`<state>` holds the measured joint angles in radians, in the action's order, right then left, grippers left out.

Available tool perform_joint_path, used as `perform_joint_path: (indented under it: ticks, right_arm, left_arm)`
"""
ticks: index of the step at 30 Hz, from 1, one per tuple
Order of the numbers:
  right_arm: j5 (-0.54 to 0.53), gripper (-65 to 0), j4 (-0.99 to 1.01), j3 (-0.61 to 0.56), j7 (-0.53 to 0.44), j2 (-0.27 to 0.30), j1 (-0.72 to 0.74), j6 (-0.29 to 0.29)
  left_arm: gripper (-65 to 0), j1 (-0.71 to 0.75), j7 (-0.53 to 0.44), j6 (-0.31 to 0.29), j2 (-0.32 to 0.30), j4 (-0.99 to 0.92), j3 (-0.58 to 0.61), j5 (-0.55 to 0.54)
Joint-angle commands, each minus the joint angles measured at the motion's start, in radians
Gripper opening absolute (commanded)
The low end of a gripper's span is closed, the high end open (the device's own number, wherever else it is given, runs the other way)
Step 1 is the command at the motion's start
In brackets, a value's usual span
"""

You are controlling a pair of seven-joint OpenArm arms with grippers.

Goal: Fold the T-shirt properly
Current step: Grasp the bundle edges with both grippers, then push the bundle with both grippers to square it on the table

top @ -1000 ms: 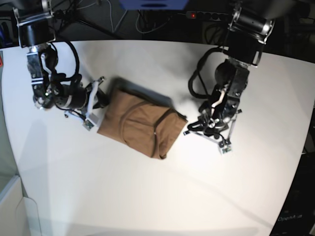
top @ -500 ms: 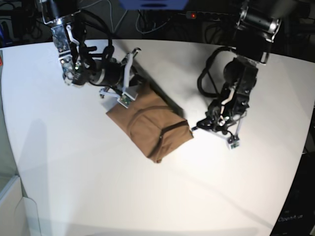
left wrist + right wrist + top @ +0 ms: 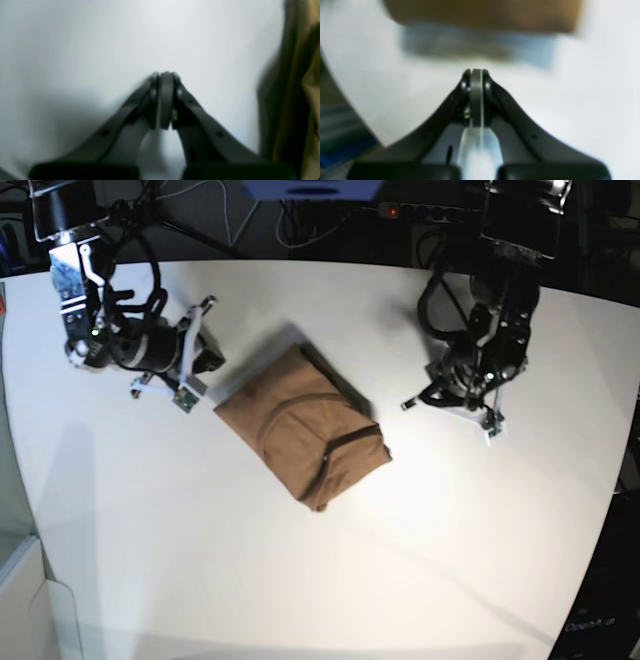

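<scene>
Both grippers are pinched together with nothing in them. The right gripper [image 3: 476,75] hangs over bare table [image 3: 300,580] just off the T-shirt's [image 3: 300,425] upper-left corner, not touching it. The left gripper [image 3: 163,75] is on the other side, clear of the cloth, which only shows as a blurry brown edge in its wrist view. The tan shirt lies folded into a compact, skewed rectangle mid-table between the arms. Behind the table's far edge there's a power strip [image 3: 420,212] and loose cables [image 3: 230,220].
</scene>
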<state>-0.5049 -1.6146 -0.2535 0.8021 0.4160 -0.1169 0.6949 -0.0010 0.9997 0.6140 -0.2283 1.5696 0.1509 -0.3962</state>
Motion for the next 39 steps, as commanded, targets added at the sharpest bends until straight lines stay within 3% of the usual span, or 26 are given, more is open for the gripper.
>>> perform_joint_path:
  ticks: [1,7,14,20,32,39]
  right_arm:
    - [-0.014,-65.0,-0.014,0.01,-0.028,0.028,0.029,0.003]
    - [-0.014,-65.0,0.112,0.001,-0.043,0.125,0.15,0.003]
    - [-0.014,-65.0,0.32,-0.002,-0.06,0.128,0.305,0.003]
    - [0.012,-65.0,0.337,-0.065,-0.06,0.087,0.345,0.003]
    - [0.285,-65.0,0.336,-0.085,-0.049,-0.098,0.322,0.003]
    - [0.288,-65.0,0.225,-0.085,-0.026,-0.147,0.236,0.003]
  left_arm:
    - [-62.7,-0.012,-0.009,0.004,0.005,-0.018,-0.003,0.0]
    - [-62.7,-0.02,-0.127,0.004,0.028,-0.182,-0.001,-0.01]
    - [-62.7,-0.04,-0.166,0.004,0.066,-0.252,0.0,-0.002]
    - [-62.7,-0.095,-0.163,0.004,0.099,-0.255,0.066,-0.01]
    - [-62.7,-0.198,-0.17,0.004,0.139,-0.366,0.097,-0.007]
    - [-62.7,-0.248,-0.233,0.004,0.14,-0.367,0.098,-0.01]
